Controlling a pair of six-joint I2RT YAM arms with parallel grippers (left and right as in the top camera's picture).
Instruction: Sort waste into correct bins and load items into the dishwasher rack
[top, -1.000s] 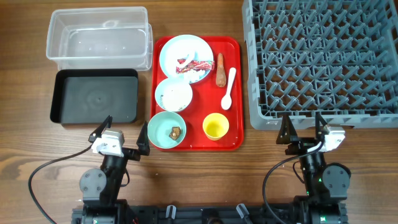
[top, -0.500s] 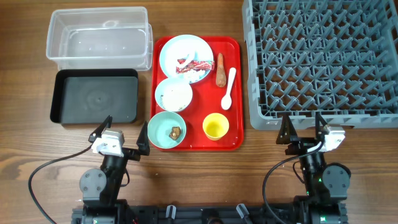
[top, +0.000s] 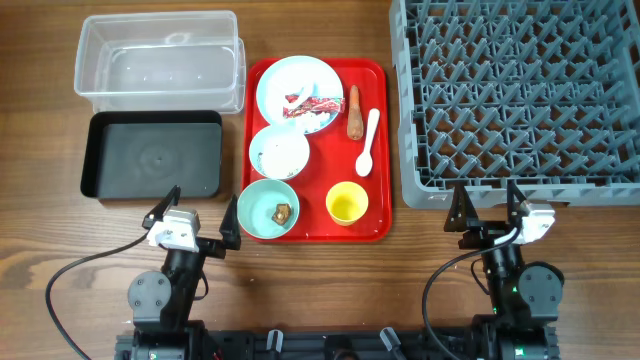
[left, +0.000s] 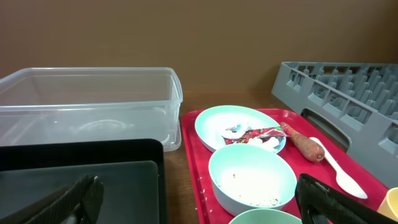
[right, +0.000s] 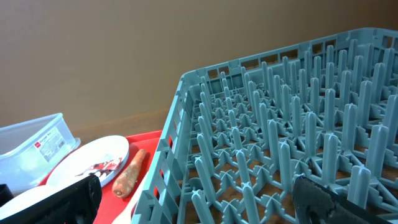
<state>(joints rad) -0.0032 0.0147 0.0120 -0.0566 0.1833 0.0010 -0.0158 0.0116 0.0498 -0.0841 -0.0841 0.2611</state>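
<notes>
At the near edge of the table, left gripper and right gripper are resting with jaws apart; the wrapper, seemingly crumpled, is asking for a shallow pinch.

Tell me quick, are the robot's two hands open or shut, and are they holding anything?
Left gripper: open, holding nothing.
Right gripper: open, holding nothing.
</notes>
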